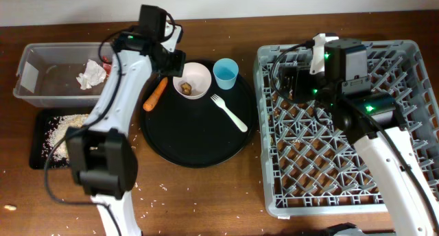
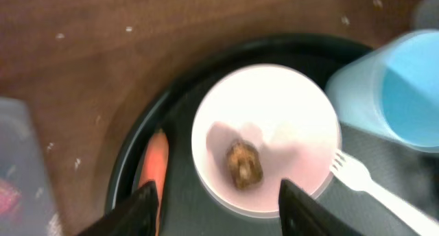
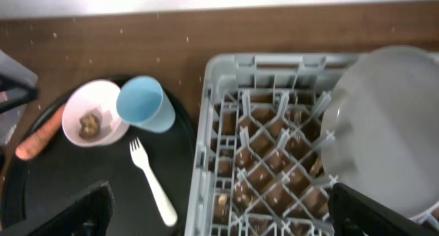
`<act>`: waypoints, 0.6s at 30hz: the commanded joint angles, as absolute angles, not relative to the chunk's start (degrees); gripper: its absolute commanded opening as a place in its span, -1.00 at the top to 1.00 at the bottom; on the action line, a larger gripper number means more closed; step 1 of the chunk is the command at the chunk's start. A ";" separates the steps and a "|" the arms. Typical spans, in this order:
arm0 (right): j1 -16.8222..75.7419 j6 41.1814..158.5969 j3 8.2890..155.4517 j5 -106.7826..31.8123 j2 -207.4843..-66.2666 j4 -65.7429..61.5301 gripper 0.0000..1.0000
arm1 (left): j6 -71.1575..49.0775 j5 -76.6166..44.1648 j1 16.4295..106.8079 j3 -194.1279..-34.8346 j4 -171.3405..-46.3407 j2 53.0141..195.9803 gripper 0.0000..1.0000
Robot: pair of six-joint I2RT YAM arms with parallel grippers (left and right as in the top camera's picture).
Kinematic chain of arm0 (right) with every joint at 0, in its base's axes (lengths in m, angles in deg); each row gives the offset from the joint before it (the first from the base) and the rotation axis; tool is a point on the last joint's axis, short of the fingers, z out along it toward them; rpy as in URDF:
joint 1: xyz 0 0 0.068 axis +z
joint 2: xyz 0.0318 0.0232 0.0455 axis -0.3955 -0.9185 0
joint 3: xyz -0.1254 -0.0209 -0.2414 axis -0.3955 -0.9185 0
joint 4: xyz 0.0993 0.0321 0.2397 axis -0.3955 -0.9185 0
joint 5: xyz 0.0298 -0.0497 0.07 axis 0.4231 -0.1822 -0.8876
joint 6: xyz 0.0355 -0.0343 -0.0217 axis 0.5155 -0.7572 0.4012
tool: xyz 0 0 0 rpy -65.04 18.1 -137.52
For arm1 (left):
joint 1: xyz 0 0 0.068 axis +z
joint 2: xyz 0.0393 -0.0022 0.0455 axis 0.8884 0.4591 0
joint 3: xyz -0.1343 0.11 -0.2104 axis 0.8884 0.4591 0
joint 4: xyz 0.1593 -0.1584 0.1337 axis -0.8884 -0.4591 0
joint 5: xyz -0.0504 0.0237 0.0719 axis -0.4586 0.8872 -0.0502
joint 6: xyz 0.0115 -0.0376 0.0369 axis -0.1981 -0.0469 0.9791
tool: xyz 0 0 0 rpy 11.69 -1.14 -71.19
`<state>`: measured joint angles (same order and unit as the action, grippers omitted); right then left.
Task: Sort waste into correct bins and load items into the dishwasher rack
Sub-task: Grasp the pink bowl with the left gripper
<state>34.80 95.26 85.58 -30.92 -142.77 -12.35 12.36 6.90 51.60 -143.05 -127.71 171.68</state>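
Observation:
My left gripper [image 1: 169,59] [image 2: 223,210] is open and empty, just above the small white bowl [image 1: 194,79] [image 2: 266,136], which holds a brown food scrap [image 2: 243,164]. The orange carrot [image 1: 155,94] [image 2: 152,160], the light blue cup [image 1: 226,73] [image 3: 144,103] and the white fork [image 1: 230,112] [image 3: 152,181] lie on the round black tray [image 1: 199,147]. My right gripper [image 1: 295,81] [image 3: 219,215] is open over the far left of the grey dishwasher rack [image 1: 329,174]. The grey-green bowl [image 3: 387,126] stands in the rack beside its right finger; my right arm hides it in the overhead view.
The clear tub [image 1: 41,64] at the far left holds the white napkin [image 1: 89,75] and the red wrapper [image 1: 107,68]. The shallow black tray [image 1: 40,150] in front of it holds pale rice [image 1: 65,130]. Loose grains [image 1: 147,188] dot the table.

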 commanded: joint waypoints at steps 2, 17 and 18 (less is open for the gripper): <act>35.07 95.89 85.90 -31.38 -143.01 -13.75 -0.94 | 11.22 6.26 51.95 -143.40 -121.75 181.66 0.07; 35.00 95.45 85.90 -31.18 -143.47 -13.70 -0.93 | 9.32 6.31 51.95 -149.91 -128.13 187.28 0.99; 35.00 95.45 85.90 -31.18 -143.47 -13.70 -0.93 | 9.32 6.42 51.95 -153.06 -131.04 187.17 0.99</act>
